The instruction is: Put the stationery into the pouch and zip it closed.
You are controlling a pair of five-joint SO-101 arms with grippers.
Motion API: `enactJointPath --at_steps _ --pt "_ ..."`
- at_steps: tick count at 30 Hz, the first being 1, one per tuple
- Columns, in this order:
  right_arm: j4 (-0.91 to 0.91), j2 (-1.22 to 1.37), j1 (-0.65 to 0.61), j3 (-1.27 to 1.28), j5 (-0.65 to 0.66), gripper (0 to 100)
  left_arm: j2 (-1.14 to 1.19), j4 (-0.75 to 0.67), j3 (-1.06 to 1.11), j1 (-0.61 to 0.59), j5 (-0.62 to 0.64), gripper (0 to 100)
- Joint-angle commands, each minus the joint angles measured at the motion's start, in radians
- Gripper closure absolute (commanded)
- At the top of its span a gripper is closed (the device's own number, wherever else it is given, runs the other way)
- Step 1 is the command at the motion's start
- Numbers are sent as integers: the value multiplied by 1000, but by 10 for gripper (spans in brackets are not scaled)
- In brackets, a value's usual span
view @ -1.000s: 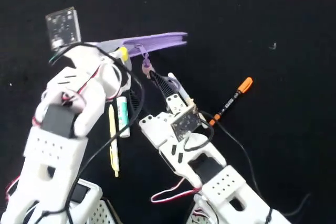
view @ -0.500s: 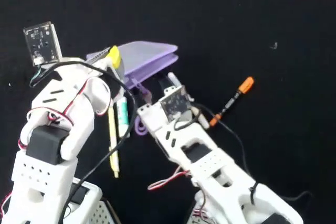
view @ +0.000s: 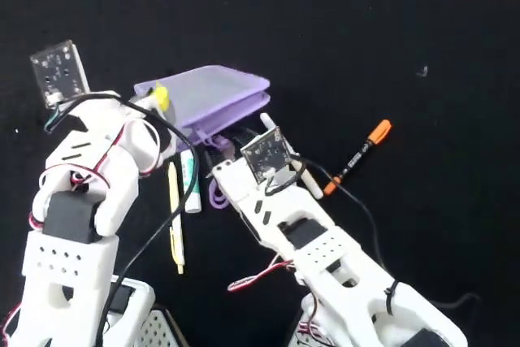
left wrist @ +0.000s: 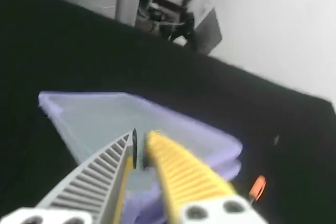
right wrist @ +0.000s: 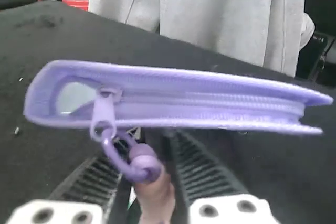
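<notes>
Left gripper (left wrist: 140, 141) closed narrow on end of purple pouch (view: 213, 95), left-centre of table (view: 422, 30). Right gripper (right wrist: 151, 141) apparently pinched on its zip pull (right wrist: 134, 163). Print on green-white tube (view: 190, 180) beside yellow pen (view: 174, 217) too small to read

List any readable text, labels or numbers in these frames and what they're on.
None legible.
pouch, zipper pull: plain, no print.
green-and-white tube: any print too blurred to read.
orange-capped pen: too small to read.
circuit board on an arm's wrist: markings too small to read.
</notes>
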Motion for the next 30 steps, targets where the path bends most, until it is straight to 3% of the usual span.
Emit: enactJointPath --at_steps 1,7,10,16,21,30 --pt "5 2 20 -67 3 981 -18 117 -10 19 -25 801" --pt "3 2 20 -70 3 984 -18 272 1 79 -203 802" --pt "9 2 20 -79 3 984 -20 305 1 79 -221 802" --pt "9 2 20 -79 3 984 -20 212 81 71 -222 802" --pt "9 2 20 -79 3 984 -20 120 143 -45 -221 802" --pt "9 2 25 -81 3 984 -74 117 156 -82 -222 802"
